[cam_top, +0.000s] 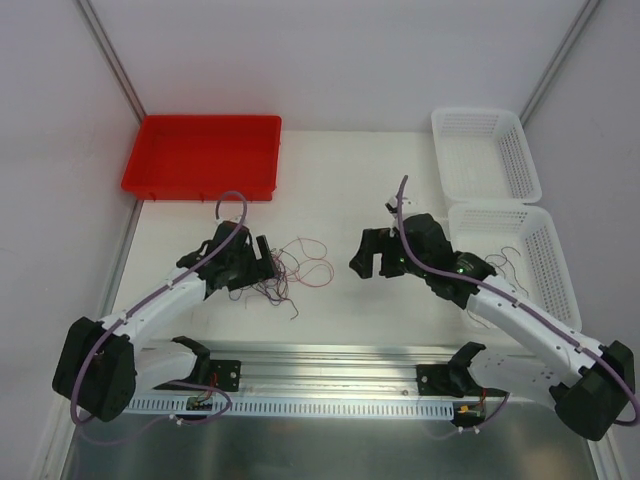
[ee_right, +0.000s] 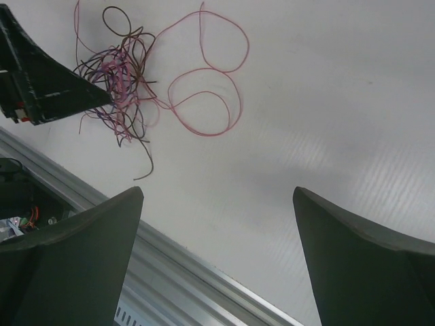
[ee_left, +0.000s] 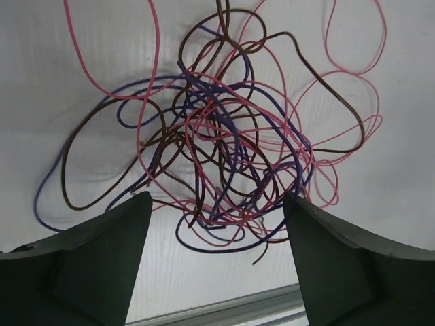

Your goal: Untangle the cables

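Cables (cam_top: 287, 272) (ee_left: 224, 149) (ee_right: 119, 75), hair-thin flexible wires in pink, purple and dark brown, lie bunched in one small tangle on the white table (cam_top: 330, 190), left of centre, with a few pink loops spreading out to its right.

At the far left corner sits a shallow red plastic tray (cam_top: 200, 155). Nearer, the left gripper (cam_top: 262, 262) (ee_left: 216, 204) hangs low just beside the tangle's left edge. Its jaws stand wide apart and hold nothing, and the knot lies just ahead of the fingertips (ee_left: 139, 204).

Right of the loose loops, apart from them, the right gripper (cam_top: 373, 262) (ee_right: 217, 197) is spread wide over bare table and grips nothing.

Along the right side stand two white plastic lattice baskets (cam_top: 520, 150), one behind the other. A few thin dark strands show in the nearer one (cam_top: 550, 225).
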Tool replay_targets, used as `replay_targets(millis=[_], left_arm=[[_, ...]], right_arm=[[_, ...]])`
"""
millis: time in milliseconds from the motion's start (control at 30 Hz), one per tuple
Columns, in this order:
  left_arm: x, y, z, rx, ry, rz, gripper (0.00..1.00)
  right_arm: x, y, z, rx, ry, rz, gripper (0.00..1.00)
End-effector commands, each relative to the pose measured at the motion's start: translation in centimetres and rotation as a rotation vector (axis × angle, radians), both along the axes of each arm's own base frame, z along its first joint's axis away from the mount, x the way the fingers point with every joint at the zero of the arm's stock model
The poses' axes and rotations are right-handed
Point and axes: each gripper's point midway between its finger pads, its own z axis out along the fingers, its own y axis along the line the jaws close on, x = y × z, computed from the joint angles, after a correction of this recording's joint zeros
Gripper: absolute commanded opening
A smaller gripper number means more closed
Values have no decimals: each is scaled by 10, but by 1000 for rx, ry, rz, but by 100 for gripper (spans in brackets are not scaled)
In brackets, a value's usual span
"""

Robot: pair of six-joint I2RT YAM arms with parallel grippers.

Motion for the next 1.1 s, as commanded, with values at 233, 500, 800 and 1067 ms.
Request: replay_targets(millis=[233, 500, 800, 1067], left_arm=[[-23, -57, -16, -160, 14, -50, 26], [-40, -88, -6, -183, -26, -240, 7], [-62, -130, 15, -251, -59, -448, 13], [-62, -117, 15, -231, -77, -318, 51]], right_arm=[[-3, 60, 2, 48, -46, 108, 97], [-13, 74, -5, 68, -23, 183, 90], [-17, 84, -18, 73, 13, 186, 75], [-20, 79, -13, 54, 1, 172, 71]])
